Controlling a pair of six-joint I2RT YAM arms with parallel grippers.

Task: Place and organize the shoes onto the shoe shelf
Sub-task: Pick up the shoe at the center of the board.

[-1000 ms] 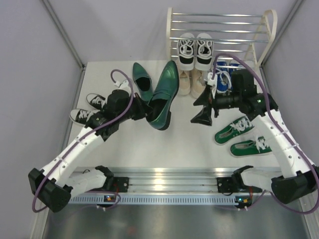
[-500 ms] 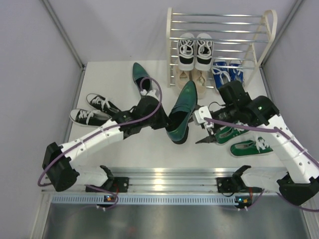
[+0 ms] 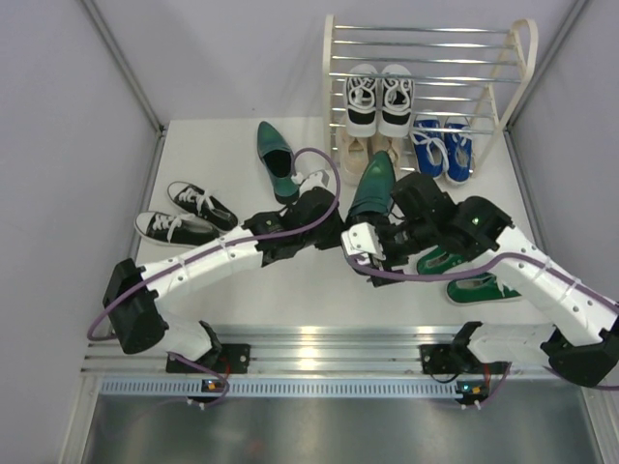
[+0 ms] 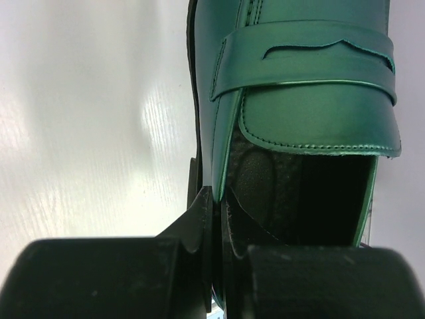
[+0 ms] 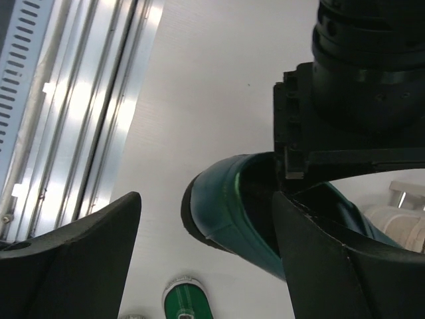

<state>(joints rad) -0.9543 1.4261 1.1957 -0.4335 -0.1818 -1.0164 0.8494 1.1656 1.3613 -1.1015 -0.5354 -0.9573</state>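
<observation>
We see the white desk (image 3: pixel 242 290) spread under both arms. At its far edge, beyond both grippers, stands the shoe shelf (image 3: pixel 334 58). A black-and-white sneaker pair (image 3: pixel 379 97) sits on its chrome bars. Lower down, the beige lace-ups (image 3: pixel 350 155) and the blue sneakers (image 3: pixel 442 147) sit side by side.

The left gripper (image 3: pixel 337 224) is clenched on the glossy green dress shoe (image 3: pixel 372 184). In the left wrist view we see the left gripper (image 4: pixel 216 222) pinching the side wall of the dress shoe (image 4: pixel 305 80) at its opening, one finger inside and one outside. The strap and toe run straight ahead of the fingers. From above, the toe points away from this gripper towards the shelf, overlapping the right beige lace-up in view. The heel does not touch the desk.

The right gripper (image 3: pixel 366 249) sits just right of the left one, close against the shoe's heel end. In its wrist view the right gripper (image 5: pixel 206 199) is spread wide and holds nothing, with the shoe's rounded heel (image 5: pixel 212 212) ahead, between the two fingers.

The second dress shoe (image 3: pixel 276 159) lies on the desk beyond the left gripper. Another black-and-white pair (image 3: pixel 184 215) lies well to that gripper's left. The green sneakers (image 3: pixel 479 288) lie right of the right gripper, partly under its arm.
</observation>
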